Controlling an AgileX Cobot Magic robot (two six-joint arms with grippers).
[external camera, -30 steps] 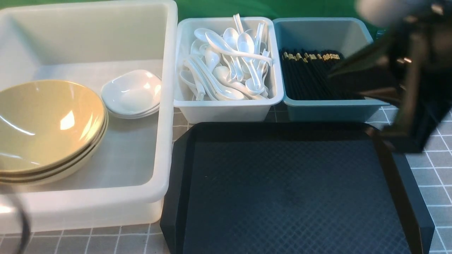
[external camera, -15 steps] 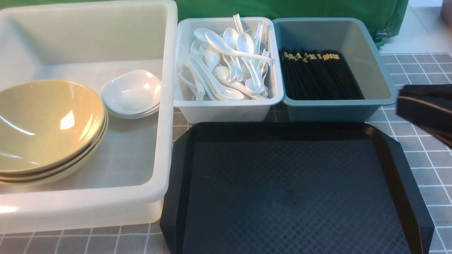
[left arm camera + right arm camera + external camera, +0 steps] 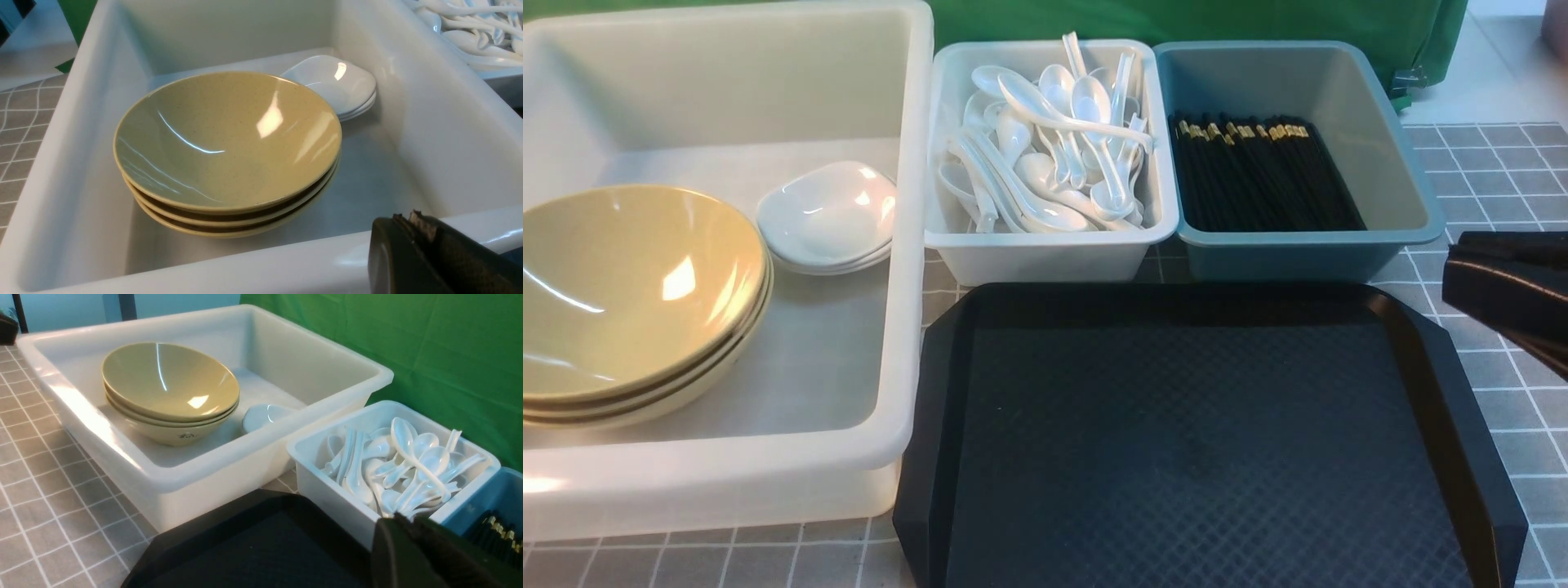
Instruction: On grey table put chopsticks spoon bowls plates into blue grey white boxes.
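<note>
Glossy tan bowls, nested, round, shallow

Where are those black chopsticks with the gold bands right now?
In the front view, the black chopsticks lie in the blue-grey bin, just right of the bin of white spoons and beyond the black tray.

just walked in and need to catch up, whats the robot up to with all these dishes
Neither gripper is handling anything: the left gripper is shut near the big white tub, and the right gripper is empty too. The bowls and small plates are in that tub, the spoons in the pale bin, and the chopsticks in the blue-grey bin. The sorting looks done.
</note>
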